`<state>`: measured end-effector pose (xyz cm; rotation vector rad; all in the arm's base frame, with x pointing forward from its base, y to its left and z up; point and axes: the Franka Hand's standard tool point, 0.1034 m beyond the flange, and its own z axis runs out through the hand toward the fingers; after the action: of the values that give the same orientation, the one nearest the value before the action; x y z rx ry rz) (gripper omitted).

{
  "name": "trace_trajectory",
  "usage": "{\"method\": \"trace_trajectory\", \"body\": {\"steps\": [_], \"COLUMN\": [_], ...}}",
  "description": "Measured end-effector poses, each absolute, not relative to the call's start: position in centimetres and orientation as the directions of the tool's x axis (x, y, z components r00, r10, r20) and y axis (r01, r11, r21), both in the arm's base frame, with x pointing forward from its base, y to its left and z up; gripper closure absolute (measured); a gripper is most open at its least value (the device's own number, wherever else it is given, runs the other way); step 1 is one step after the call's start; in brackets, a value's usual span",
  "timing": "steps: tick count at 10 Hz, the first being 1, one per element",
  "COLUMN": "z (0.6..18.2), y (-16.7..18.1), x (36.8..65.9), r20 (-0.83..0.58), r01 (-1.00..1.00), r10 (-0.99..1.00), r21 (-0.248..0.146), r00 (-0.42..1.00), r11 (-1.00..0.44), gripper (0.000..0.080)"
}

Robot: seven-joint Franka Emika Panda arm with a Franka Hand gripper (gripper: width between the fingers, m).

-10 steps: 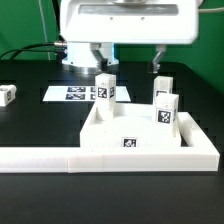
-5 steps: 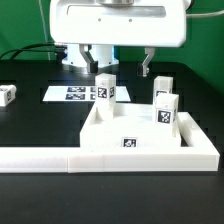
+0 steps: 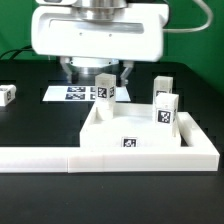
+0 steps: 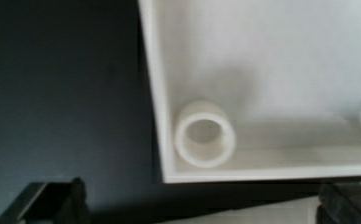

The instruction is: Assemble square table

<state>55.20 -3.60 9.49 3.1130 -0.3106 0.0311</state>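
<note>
The white square slab (image 3: 105,138) lies against the long white barrier. Three white tagged legs stand upright on it: one at the back on the exterior view's left (image 3: 105,88), two on the right (image 3: 163,89) (image 3: 167,111). A fourth leg (image 3: 8,95) lies on the table at the far left. My gripper (image 3: 98,68) hangs above the slab's front edge, open and empty. In the wrist view the slab's corner (image 4: 266,90) with an empty round socket (image 4: 205,136) lies below the gripper (image 4: 203,205). One dark finger (image 4: 52,202) shows at each side, far apart.
The L-shaped white barrier (image 3: 60,158) runs along the front and up the exterior view's right side of the slab. The marker board (image 3: 72,93) lies flat behind the slab. The table top is black; green cloth shows at the back.
The gripper and its white camera housing have moved toward the exterior view's left and sit lower. The slab and legs have not moved.
</note>
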Motion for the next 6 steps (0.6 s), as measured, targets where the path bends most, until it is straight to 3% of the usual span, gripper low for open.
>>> {"method": "trace_trajectory", "body": {"steps": [1,6], "z": [9.0,8.7], "y": [-6.0,-9.3], "x": [54.1,53.5], "r20": [0.020,0.015], "r01": [-0.195,-0.232], "r10": [-0.195,-0.231], "r21": [0.014,0.027], "r00": [0.981,0.973], "r11": [-0.981,-0.972], "gripper": [0.0150,0.0150]}}
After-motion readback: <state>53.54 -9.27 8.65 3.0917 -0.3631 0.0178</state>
